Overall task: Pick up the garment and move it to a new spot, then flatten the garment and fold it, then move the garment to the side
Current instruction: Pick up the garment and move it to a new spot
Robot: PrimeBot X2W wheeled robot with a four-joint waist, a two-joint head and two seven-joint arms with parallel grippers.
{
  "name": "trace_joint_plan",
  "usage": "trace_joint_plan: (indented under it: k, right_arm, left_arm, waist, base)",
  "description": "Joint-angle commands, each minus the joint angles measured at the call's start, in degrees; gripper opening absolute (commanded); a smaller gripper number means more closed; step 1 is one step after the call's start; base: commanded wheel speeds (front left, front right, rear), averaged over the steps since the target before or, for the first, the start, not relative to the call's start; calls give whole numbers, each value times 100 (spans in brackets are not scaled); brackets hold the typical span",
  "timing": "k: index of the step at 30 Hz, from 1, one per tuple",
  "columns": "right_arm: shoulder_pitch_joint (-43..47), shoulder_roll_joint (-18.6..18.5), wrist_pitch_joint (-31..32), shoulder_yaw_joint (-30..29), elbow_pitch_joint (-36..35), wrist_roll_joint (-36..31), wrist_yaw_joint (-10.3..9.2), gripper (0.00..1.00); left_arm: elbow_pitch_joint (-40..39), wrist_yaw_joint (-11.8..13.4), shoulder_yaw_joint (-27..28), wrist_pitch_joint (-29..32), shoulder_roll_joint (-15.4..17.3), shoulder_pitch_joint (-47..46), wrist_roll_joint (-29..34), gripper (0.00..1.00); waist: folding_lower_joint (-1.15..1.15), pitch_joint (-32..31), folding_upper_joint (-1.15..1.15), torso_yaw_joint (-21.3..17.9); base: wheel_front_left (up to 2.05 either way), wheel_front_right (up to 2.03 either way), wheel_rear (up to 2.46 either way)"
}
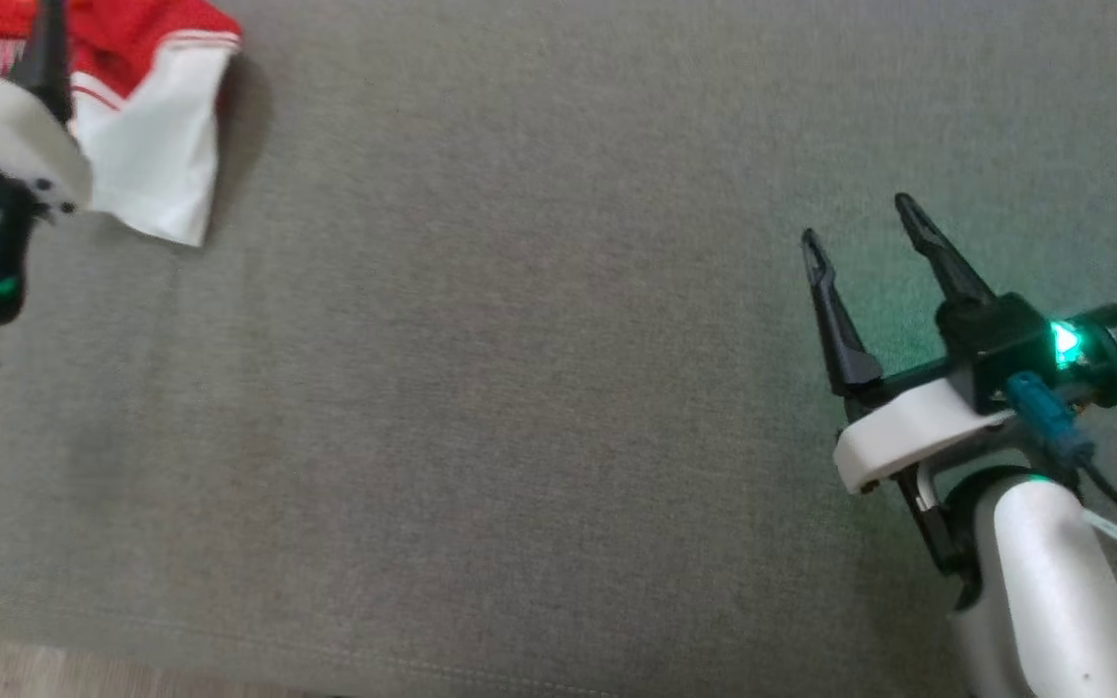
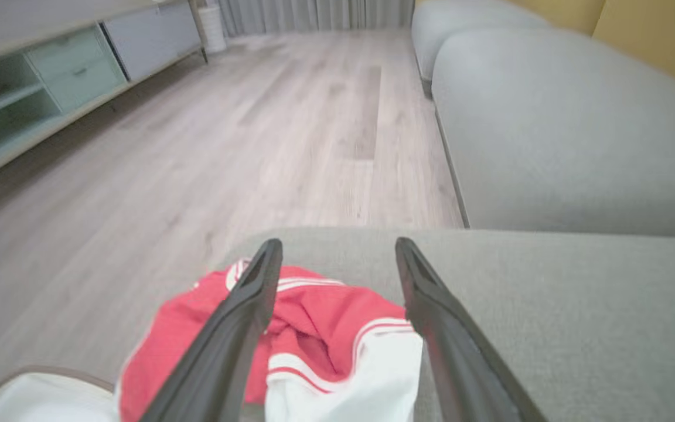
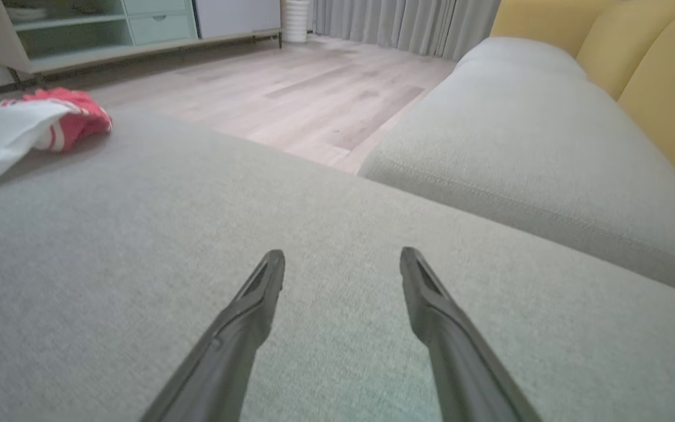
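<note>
The garment point(image 1: 156, 126), red with white panels and stripes, lies crumpled at the far left corner of the grey cushion point(image 1: 520, 388). My left gripper point(image 2: 338, 243) hovers open just above the garment point(image 2: 323, 319), its two fingers pointing past either side of the red bunch, with nothing held. In the head view one of its fingers point(image 1: 47, 53) crosses the red cloth. My right gripper point(image 1: 857, 220) is open and empty over bare cushion at the right, well away from the garment. In the right wrist view the right gripper point(image 3: 342, 254) is low over the fabric, and the garment point(image 3: 33, 120) is far off at the upper left.
Wooden floor point(image 2: 226, 135) lies beyond the cushion's far edge, right behind the garment. A second grey seat cushion point(image 3: 519, 140) with yellow backrests point(image 3: 654, 76) is off to the right. A low cabinet point(image 2: 33, 88) stands across the floor. The cushion's near edge point(image 1: 132, 635) runs along the bottom.
</note>
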Motion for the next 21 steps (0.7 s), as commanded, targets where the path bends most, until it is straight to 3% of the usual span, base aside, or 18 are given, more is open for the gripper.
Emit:
trace_joint_plan:
  k: [1, 9, 13, 20, 21]
  right_arm:
    - [-127, -70, 109, 241, -295, -77, -4, 100]
    - [-205, -348, 358, 324, -683, -117, -4, 100]
    - [-148, -390, 399, 260, -767, -118, -4, 100]
    - [-91, -349, 416, 209, -819, -87, -4, 100]
    - [-88, -346, 427, 199, -845, -91, -4, 100]
  left_arm:
    - [188, -111, 141, 65, 145, -396, 17, 100]
    - [1397, -539, -86, 301, -211, -622, -142, 100]
    - [1760, -626, 175, 372, -492, -691, -615, 100]
    - [2056, -786, -92, 620, -460, -745, -489, 100]
    - [2148, -803, -126, 657, -463, -761, -484, 86]
  waist:
    - [-2, 441, 0, -221]
    - [-2, 903, 0, -203]
    - [-2, 965, 0, -151]
    - [-2, 915, 0, -126]
    - [-2, 906, 0, -136]
  base:
    - [0, 0, 0]
    - [0, 0, 0]
    - [0, 0, 0]
    - [0, 0, 0]
    - [0, 0, 0]
